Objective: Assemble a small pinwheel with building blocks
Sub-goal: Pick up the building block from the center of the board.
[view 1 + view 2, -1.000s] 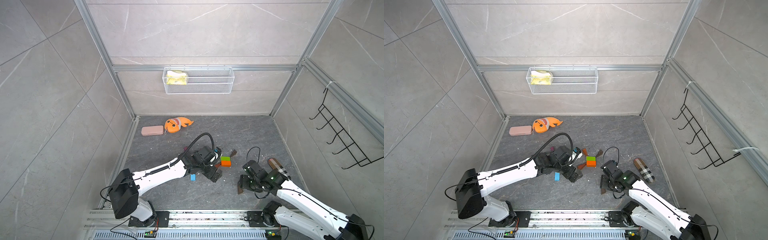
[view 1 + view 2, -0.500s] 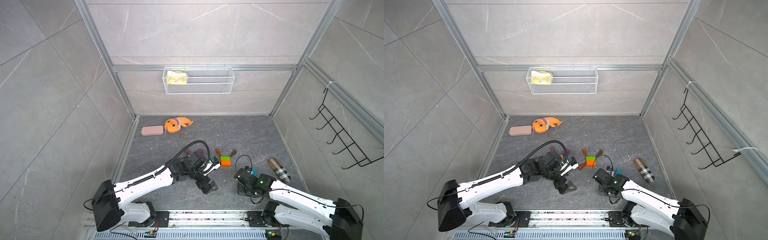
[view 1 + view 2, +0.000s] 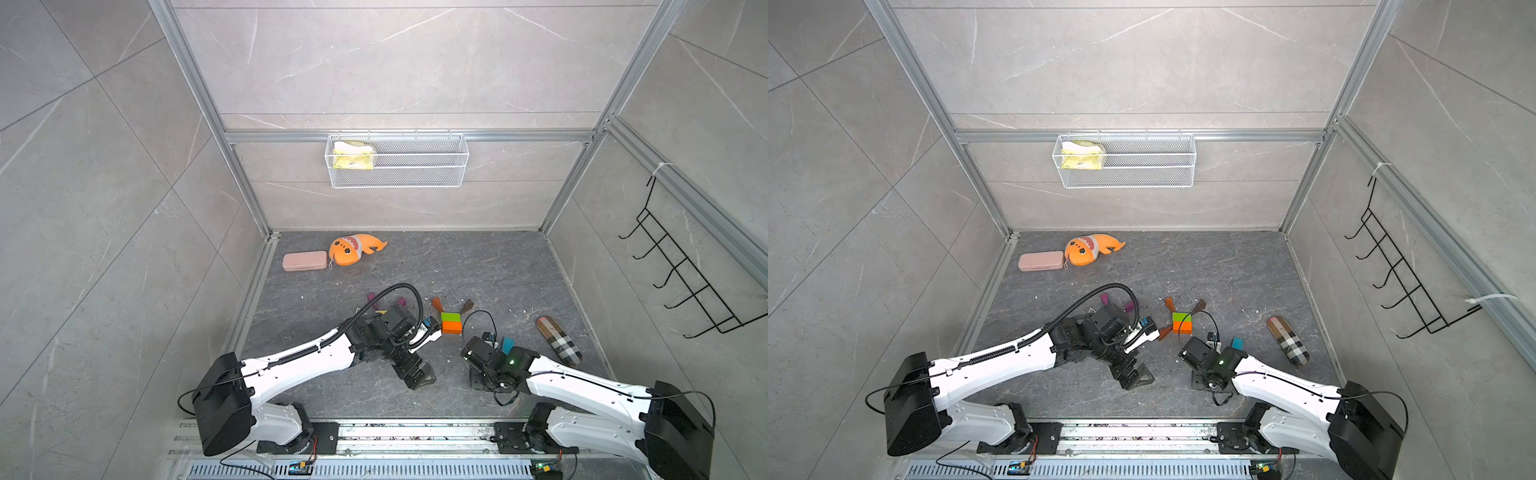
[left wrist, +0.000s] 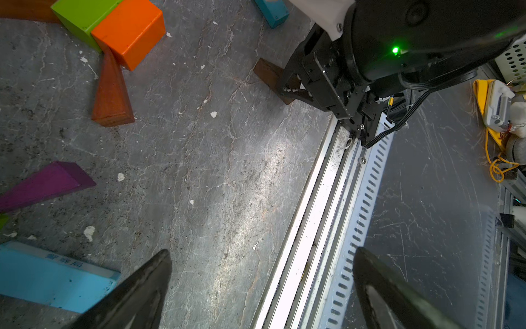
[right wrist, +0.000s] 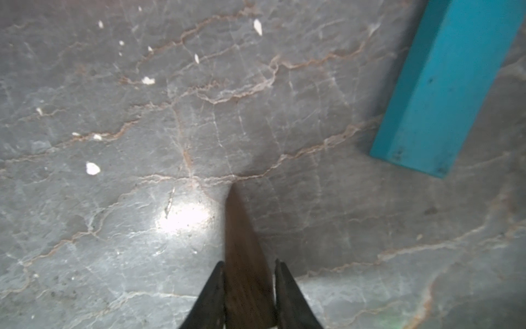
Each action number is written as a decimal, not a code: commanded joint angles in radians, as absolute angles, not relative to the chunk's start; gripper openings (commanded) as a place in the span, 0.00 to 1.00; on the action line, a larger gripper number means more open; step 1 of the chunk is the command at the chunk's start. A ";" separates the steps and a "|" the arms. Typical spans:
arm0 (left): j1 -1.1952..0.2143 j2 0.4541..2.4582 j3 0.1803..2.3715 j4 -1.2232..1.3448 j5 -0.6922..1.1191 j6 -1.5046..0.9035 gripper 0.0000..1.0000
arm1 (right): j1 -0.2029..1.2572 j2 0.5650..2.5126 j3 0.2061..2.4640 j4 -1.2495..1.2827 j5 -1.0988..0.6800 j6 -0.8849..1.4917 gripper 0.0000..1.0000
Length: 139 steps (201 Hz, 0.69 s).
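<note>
Only the wrist views show the right gripper (image 5: 249, 266) pinching a pointed, matte brown wedge (image 5: 242, 236) above the veined grey floor (image 5: 113, 199); in both top views the arm hides it. The left wrist view shows the left gripper (image 4: 262, 253) spread wide near a light-blue bar (image 4: 51, 273) whose print is unreadable; the glossy green brick (image 3: 451, 317) and orange brick (image 3: 451, 327) touch

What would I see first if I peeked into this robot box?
Probably the bright green brick and orange brick side by side in the middle of the floor, with pointed wedges fanning out around them. Next, the orange plush shark beside a pink case near the back left corner. Nearer the front, the right gripper pinches a brown wedge.
</note>
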State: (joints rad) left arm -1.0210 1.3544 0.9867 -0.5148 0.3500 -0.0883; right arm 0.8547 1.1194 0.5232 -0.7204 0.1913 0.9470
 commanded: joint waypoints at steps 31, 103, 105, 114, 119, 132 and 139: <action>-1.020 1.327 1.002 -0.503 0.347 -0.044 1.00 | 0.861 1.157 0.526 -0.719 0.194 0.946 0.25; -0.918 1.307 1.054 -0.535 0.409 0.013 1.00 | 0.859 1.206 0.728 -0.820 0.291 0.775 0.20; -0.913 1.302 1.053 -0.532 0.411 0.010 1.00 | 0.859 1.207 0.734 -0.828 0.298 0.764 0.20; -0.891 1.279 1.049 -0.517 0.433 0.003 1.00 | 0.858 1.210 0.772 -0.862 0.326 0.735 0.19; -0.881 1.268 1.051 -0.513 0.444 0.000 1.00 | 0.856 1.213 0.795 -0.879 0.338 0.716 0.19; -0.853 1.247 1.069 -0.516 0.465 -0.002 1.00 | 0.845 1.218 0.841 -0.914 0.362 0.647 0.19; -0.836 1.241 1.085 -0.529 0.468 0.001 1.00 | 0.839 1.217 0.856 -0.927 0.382 0.609 0.19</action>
